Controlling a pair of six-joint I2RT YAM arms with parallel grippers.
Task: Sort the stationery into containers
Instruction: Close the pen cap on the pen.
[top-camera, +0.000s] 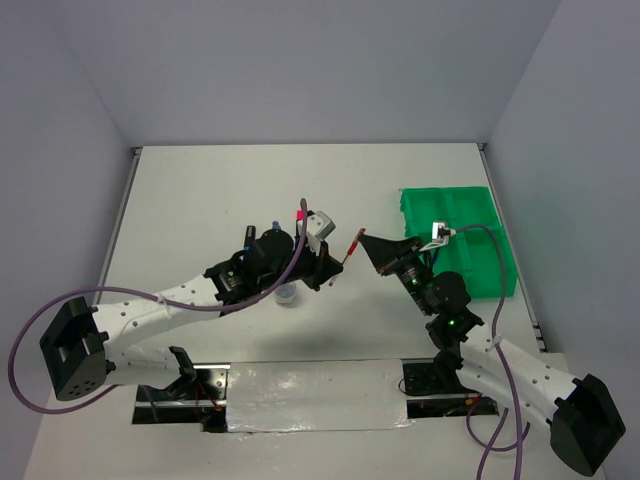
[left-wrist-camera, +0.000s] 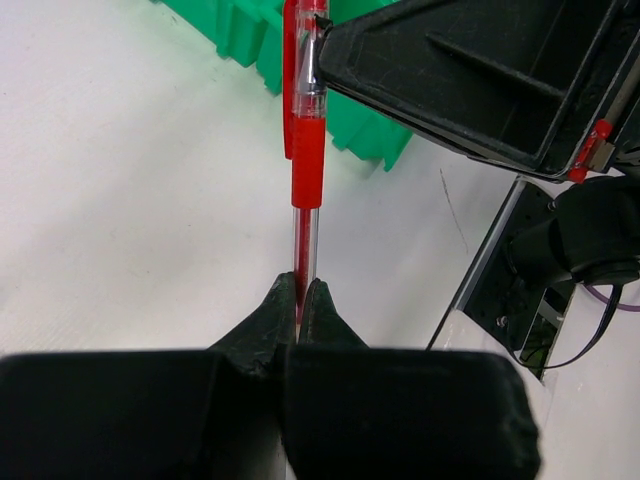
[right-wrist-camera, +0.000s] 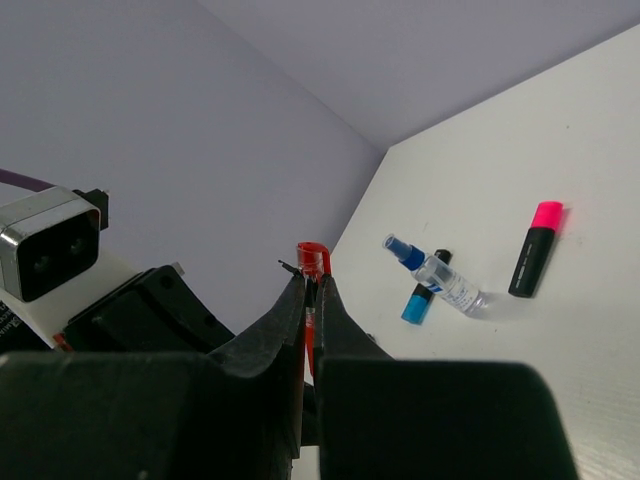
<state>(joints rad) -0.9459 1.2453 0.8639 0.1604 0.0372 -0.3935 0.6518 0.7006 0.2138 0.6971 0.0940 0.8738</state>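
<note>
A thin red pen (top-camera: 349, 248) hangs in the air between my two grippers, above the table just left of the green tray (top-camera: 470, 215). My left gripper (top-camera: 330, 266) is shut on its lower clear end (left-wrist-camera: 304, 245). My right gripper (top-camera: 363, 238) is shut on its capped end (right-wrist-camera: 313, 256), and its black fingers (left-wrist-camera: 470, 80) meet the pen near the clip. A pink-capped highlighter (right-wrist-camera: 535, 250), a blue-capped highlighter (right-wrist-camera: 422, 296) and the small blue-capped clear bottle (right-wrist-camera: 440, 278) lie together on the table. The round clear jar (top-camera: 287, 293) stands under my left arm.
The green tray's corner (left-wrist-camera: 345, 112) is close behind the pen in the left wrist view. The pink cap (top-camera: 299, 212) shows just beyond my left wrist. The table's side edges and grey walls enclose the area.
</note>
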